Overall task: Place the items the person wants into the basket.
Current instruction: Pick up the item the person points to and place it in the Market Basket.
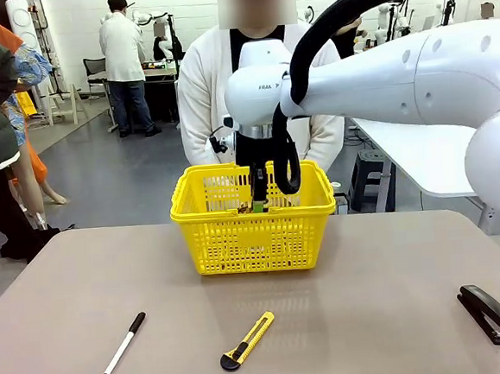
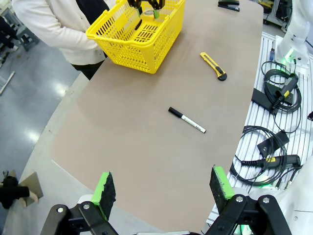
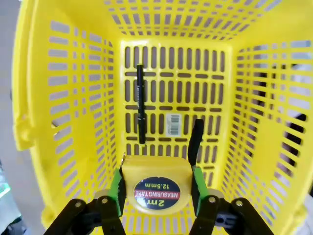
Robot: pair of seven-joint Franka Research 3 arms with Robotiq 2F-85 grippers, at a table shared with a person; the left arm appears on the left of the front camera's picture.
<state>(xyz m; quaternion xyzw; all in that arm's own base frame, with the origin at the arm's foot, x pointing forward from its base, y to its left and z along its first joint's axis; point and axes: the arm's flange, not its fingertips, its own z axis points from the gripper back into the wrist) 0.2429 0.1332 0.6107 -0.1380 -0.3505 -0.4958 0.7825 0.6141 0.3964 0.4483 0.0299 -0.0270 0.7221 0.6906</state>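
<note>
Nearest me: my L gripper (image 2: 163,186), held clear above the table (image 2: 146,161). Its jaws are wide apart w/ nothing btw the green pads (image 2: 105,188).

On the table's near strip 3 things lie flat & well apart:
- White marker (image 1: 125,344) w/ black cap, on my left, cap end pointing away from me.
- Yellow utility knife (image 1: 247,340), about mid-table, on a diagonal.
- Black stapler (image 1: 486,313), far over on my right near the table edge, closed.

Further back, central & near the far edge, is the yellow basket (image 1: 253,230). My R arm crosses in from the right, and the R gripper (image 1: 260,199) points straight down inside the basket, fingertips below rim level.

R wrist cam, looking down into the basket:
- R gripper is part-closed & clamped on the tape measure (image 3: 155,183), one pad on each side of the yellow body. The round red-&-black label faces up.
- The tape's black strap (image 3: 196,139) trails off toward the basket floor.
- Can't tell if the tape rests on the floor or hangs just above it.
- Past it the black pen (image 3: 140,104) lies flat on the slotted floor, roughly parallel to a side wall. It sits near a small barcode sticker (image 3: 174,124) & apart from the tape.

Farthest: the person (image 1: 203,87), white cardigan over black top, stands right behind the basket at the far edge.
</note>
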